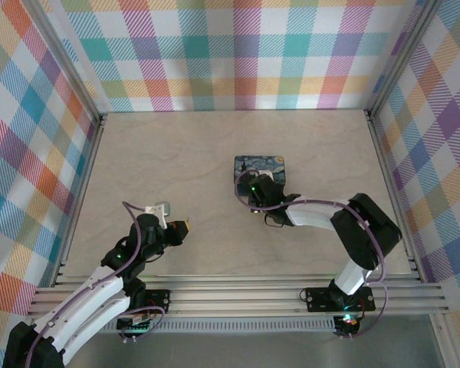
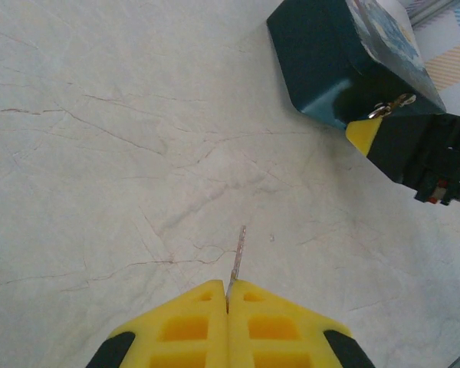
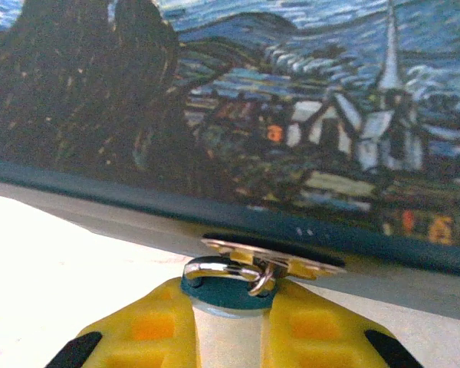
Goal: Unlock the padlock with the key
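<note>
Yellow fingers of the left gripper [image 2: 228, 291] are pinching the key [image 2: 238, 249], its blade jutting out over the pale stone-look table [image 2: 100, 153]. The right gripper [image 3: 230, 307] is clamping the padlock [image 3: 225, 337], whose shackle is looping through the hasp [image 3: 272, 257] of the painted box [image 3: 291, 115] mid-table.

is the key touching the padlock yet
Apart. Left wrist view: the key juts from the shut left gripper over bare table, a wide gap before the box where the right gripper holds the padlock.
</note>
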`<action>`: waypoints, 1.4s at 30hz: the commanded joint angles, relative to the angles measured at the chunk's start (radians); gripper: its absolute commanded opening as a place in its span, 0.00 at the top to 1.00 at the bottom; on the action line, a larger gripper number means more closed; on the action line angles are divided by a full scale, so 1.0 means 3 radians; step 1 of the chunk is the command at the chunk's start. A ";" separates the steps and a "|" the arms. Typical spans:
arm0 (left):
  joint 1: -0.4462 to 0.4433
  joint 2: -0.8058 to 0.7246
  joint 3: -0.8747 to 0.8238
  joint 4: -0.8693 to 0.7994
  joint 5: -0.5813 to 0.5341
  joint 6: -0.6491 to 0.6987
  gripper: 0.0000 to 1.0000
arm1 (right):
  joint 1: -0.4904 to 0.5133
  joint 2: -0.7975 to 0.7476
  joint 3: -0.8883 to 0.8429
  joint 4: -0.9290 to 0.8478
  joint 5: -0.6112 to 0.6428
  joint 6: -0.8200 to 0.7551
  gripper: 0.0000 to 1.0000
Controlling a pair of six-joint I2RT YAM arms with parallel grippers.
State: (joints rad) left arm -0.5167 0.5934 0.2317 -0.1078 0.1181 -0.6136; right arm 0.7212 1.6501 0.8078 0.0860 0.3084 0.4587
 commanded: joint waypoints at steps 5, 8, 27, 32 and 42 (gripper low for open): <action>-0.0037 -0.0010 -0.0002 0.0043 0.0189 -0.0018 1.00 | -0.0212 -0.0342 -0.0032 -0.0324 -0.0782 0.0145 1.00; -0.0037 0.0043 0.0054 0.0119 0.0329 0.0000 1.00 | -0.0274 -0.0404 0.0034 -0.0520 -0.1015 0.0267 1.00; -0.0042 0.0758 0.0579 0.0339 0.0864 0.0161 1.00 | -0.0126 -0.0691 0.0243 -0.1163 -0.0466 0.0584 0.74; -0.0038 0.0824 0.0561 0.0344 0.0826 0.0189 1.00 | 0.0131 -0.0367 0.0417 -0.1149 0.0214 0.0633 0.57; -0.0038 0.0915 0.0480 0.0402 0.0747 0.0215 1.00 | 0.0334 0.0291 0.0584 -0.0688 0.0882 0.0638 0.50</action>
State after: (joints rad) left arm -0.5167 0.8562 0.3786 -0.0162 0.3542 -0.5762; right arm 0.8108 1.6981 0.9535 -0.1719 0.4664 0.6434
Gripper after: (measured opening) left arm 0.045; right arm 0.501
